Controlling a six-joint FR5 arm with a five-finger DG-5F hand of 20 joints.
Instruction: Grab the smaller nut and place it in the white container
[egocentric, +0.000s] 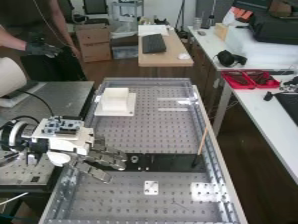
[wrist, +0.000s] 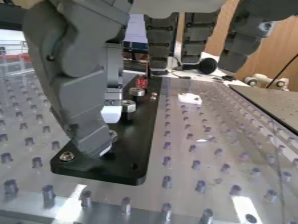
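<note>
Fingers (egocentric: 118, 164) wide over black plate's (egocentric: 171, 163) end, at least 2 nuts (wrist: 128, 106) near; thin stick (egocentric: 202, 142), perhaps brush, at opposite end.

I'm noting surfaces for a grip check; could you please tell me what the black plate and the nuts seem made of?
The black plate looks like coated metal or hard plastic: smooth, softly reflective. The nuts are probably polished steel, judging by their silvery, shining rims.
</note>
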